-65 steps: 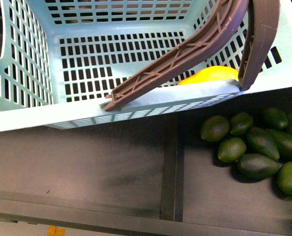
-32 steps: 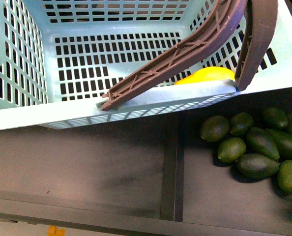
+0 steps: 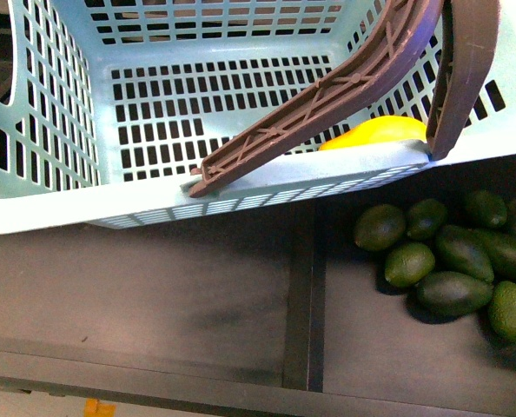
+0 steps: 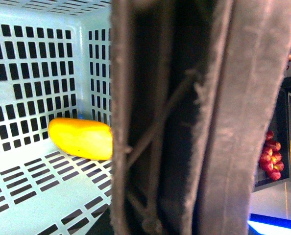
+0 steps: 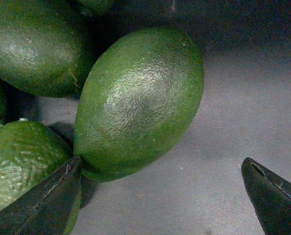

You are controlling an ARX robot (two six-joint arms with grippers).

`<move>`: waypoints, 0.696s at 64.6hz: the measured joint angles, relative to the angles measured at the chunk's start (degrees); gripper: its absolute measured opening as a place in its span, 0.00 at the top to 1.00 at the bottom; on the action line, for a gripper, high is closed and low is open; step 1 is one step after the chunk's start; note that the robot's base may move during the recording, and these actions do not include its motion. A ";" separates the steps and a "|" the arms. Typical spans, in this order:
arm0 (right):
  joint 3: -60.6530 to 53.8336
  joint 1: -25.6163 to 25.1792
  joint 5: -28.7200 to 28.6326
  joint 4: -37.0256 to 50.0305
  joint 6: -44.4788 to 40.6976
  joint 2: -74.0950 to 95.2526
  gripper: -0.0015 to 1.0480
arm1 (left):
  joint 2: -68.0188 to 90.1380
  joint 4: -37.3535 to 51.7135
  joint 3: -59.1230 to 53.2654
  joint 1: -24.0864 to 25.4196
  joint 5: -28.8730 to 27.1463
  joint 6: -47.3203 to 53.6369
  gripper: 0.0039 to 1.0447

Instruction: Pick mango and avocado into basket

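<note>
The light teal basket (image 3: 67, 208) hangs across the top of the front view, its brown handle (image 3: 327, 95) folded over the near rim. The yellow mango (image 3: 384, 130) lies inside at the near right corner and shows in the left wrist view as the mango (image 4: 79, 138) on the slotted floor. The handle (image 4: 204, 117) fills that view; my left gripper is shut on it, fingers hidden. My right gripper (image 5: 162, 196) is open just over the shelf. An avocado (image 5: 140, 103), dark green, lies ahead of its jaws, its end beside one fingertip (image 5: 52, 196).
Several more avocados (image 3: 453, 252) are heaped on the dark shelf right of a raised divider (image 3: 301, 295). Others crowd the avocado in the right wrist view (image 5: 33, 44). Bins of red and yellow produce (image 4: 272, 154) stand far off in the left wrist view.
The basket swung slightly left, then back right, with the mango staying in its corner. The lower-right avocado in the front view shifted a little.
</note>
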 joint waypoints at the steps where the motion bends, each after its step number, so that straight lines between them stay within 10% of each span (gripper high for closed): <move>1: 0.15 0.04 0.00 -0.11 0.35 0.00 0.08 | 0.00 0.00 0.00 0.00 -0.02 0.00 0.87; 45: 4.85 1.90 -1.05 -4.50 6.49 0.35 0.08 | 0.00 0.00 0.00 0.00 -0.07 0.00 0.87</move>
